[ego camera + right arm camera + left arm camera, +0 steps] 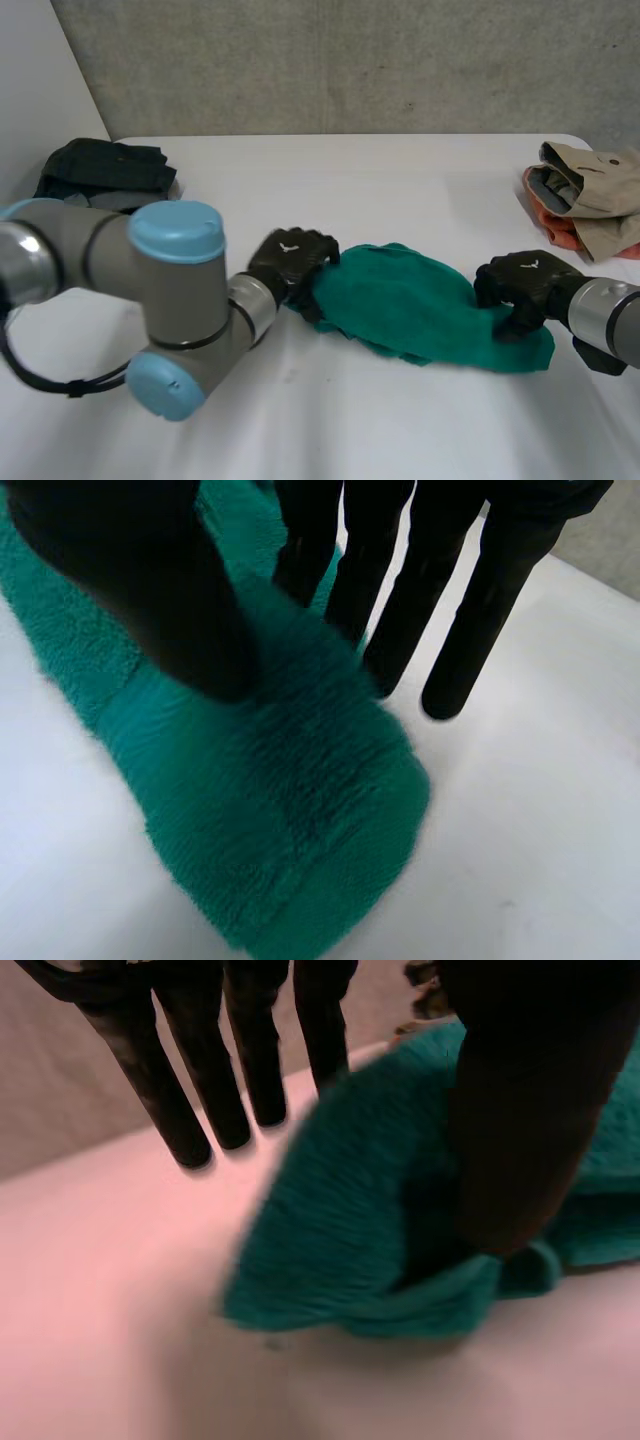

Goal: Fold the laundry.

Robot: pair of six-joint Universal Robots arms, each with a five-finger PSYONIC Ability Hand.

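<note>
A green fleecy cloth (410,305) lies bunched in a long strip across the middle of the white table (350,430). My left hand (290,262) is at its left end. There its fingers (200,1090) stand straight over bare table beside the cloth (380,1220), and only the thumb (520,1110) rests on the fabric. My right hand (525,285) is at the cloth's right end. The fabric (260,810) is bunched up between its thumb (150,590) and its straight fingers (460,610), which pinch it.
A pile of dark clothes (105,170) sits at the table's far left corner. A beige and orange pile (590,195) sits at the far right. My left arm (170,300) crosses the near left of the table.
</note>
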